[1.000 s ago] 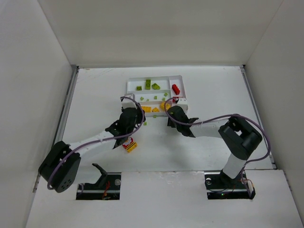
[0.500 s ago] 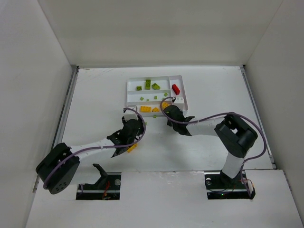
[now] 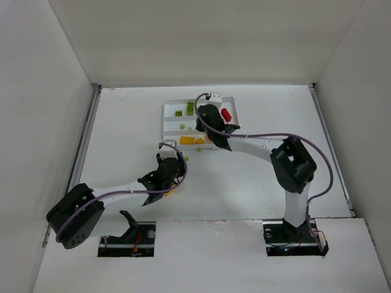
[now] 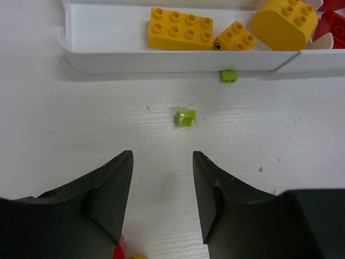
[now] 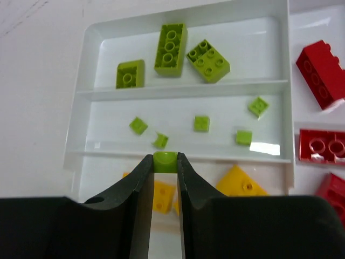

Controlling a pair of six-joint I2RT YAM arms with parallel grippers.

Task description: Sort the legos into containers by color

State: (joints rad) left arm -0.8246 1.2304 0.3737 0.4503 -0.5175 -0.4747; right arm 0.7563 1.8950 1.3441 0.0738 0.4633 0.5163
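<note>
Only the right wrist view shows the right gripper (image 5: 163,158) pinched shut on a tiny lime lego (image 5: 165,162) over the tray (image 5: 215,87); the left wrist view shows the left gripper (image 4: 161,156) part-open and empty, facing a lime brick (image 4: 185,117) on the table (image 4: 81,118) (a second lime bit (image 4: 228,76) lies against the tray wall)

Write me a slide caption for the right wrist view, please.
Right gripper, shut on a small lime-green brick, poised above the white sorting tray.

Pinched bit: a lime lego (image 5: 165,161) sits between your right gripper (image 5: 164,157) tips.
Tray (image 5: 186,91): white, slotted, beneath those tips.
Far slot: three lime bricks (image 5: 171,40), two of them upside down.
Middle slot: five tiny lime bits (image 5: 201,123).
Nearest slot: yellow bricks (image 5: 240,186).
Right slot: red bricks (image 5: 321,73).
Loose: two lime pieces (image 4: 185,117) on the table, ahead of your left gripper (image 4: 161,162).
</note>
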